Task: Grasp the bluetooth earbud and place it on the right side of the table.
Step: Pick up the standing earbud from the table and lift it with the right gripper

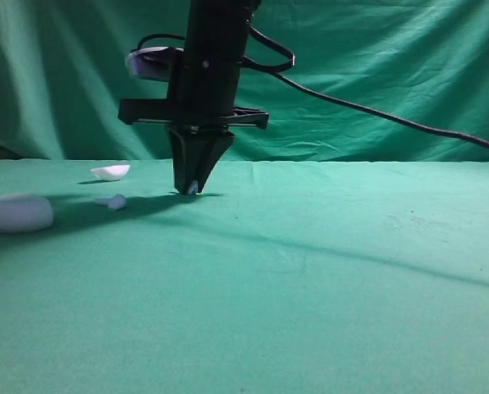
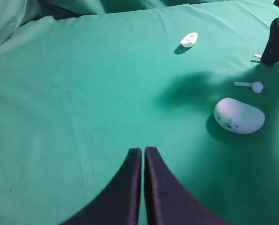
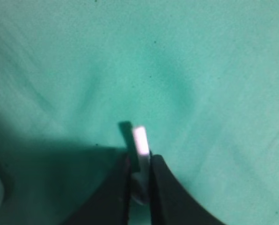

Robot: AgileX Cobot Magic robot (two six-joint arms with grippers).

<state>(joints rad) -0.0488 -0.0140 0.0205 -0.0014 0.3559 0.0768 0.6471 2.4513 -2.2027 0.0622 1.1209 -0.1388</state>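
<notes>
The table (image 1: 326, 279) is covered with a green cloth, smooth but with some soft folds, and the same green cloth hangs behind it as a backdrop (image 1: 376, 74) with long vertical creases. A black cable (image 1: 376, 111) runs across the backdrop to the arm.

The right gripper (image 1: 192, 187) stands upright on the left half of the table, its tips down at the cloth. Its two fingers are drawn close together on the bluetooth earbud (image 3: 140, 140) — in the right wrist view the white stem sticks out between them, and the round head sits deeper in the gap. The earbud is at the level of the cloth; whether it is lifted I cannot tell.

To the left lie a second earbud (image 1: 113, 201), a white oval case (image 1: 17, 213) and a small white lid-like piece (image 1: 111, 171), each apart from the others.

The left gripper (image 2: 143, 152) hangs above bare cloth, fingers pressed together — it holds nothing.
</notes>
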